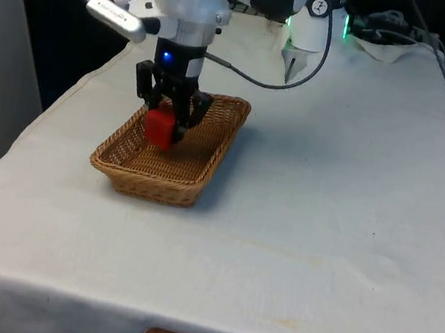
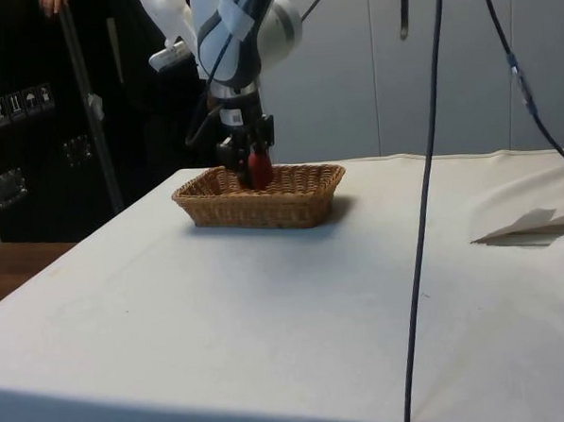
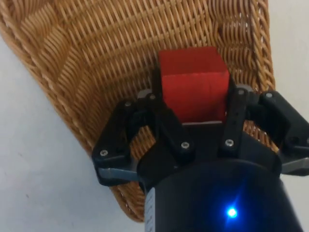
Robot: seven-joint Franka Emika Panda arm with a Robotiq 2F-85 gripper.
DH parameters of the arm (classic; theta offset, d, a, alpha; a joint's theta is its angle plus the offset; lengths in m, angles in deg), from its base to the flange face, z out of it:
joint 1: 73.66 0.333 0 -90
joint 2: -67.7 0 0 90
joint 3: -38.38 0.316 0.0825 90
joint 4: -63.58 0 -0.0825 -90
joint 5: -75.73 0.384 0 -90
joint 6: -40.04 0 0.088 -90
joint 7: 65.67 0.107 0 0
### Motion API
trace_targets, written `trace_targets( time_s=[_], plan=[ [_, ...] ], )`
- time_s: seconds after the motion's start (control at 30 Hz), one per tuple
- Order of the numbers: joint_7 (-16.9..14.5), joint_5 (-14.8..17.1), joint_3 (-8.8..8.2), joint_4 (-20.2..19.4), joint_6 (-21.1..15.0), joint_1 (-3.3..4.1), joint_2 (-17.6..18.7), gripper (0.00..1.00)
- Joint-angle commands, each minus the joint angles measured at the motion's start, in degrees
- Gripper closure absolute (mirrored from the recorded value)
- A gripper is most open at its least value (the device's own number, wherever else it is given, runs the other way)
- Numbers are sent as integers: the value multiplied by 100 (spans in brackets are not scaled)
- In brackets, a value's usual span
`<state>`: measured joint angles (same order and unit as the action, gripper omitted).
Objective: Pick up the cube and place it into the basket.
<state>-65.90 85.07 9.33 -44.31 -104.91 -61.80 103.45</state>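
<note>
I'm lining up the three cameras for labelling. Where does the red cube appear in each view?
Front view: red cube in the gripper, over the basket, left of centre.
Side view: cube above the basket's left half.
Wrist view: cube between the fingers.
Shared landmark: the wicker basket.

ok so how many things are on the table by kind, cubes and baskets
red cube: 1, held in the gripper over the basket
wicker basket: 1, on the white cloth
total: 2
</note>
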Motion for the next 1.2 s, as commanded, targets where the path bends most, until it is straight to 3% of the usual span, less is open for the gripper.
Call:
trace_targets(
  time_s=[0.0,0.17,0.2,0.23,0.43,0.47,0.5,0.63,0.7,0.73,0.77,0.9,0.97,1.0,1.03,1.17],
  plan=[
    [-120,120,80,57,17,-80,40,98],
    [-361,413,97,155,0,-109,166,98],
    [-286,350,0,138,0,-23,189,98],
    [-413,476,97,160,0,-109,178,98],
    [-670,796,109,252,11,-103,298,98],
    [-613,745,17,212,0,-23,292,98],
    [-699,837,115,269,17,-103,315,98],
    [-865,1043,109,327,23,-92,384,98],
    [-905,1094,97,338,23,-80,407,98],
    [-865,1054,29,309,6,-23,413,98],
    [-917,1106,86,338,23,-74,413,98],
    [-894,1083,40,321,17,-40,413,96],
    [-882,1077,29,315,11,-29,413,83],
    [-877,1066,23,309,6,-23,413,59],
    [-877,1071,23,315,11,-23,413,59],
    [-871,1066,11,309,11,-17,413,21]
  ],
)
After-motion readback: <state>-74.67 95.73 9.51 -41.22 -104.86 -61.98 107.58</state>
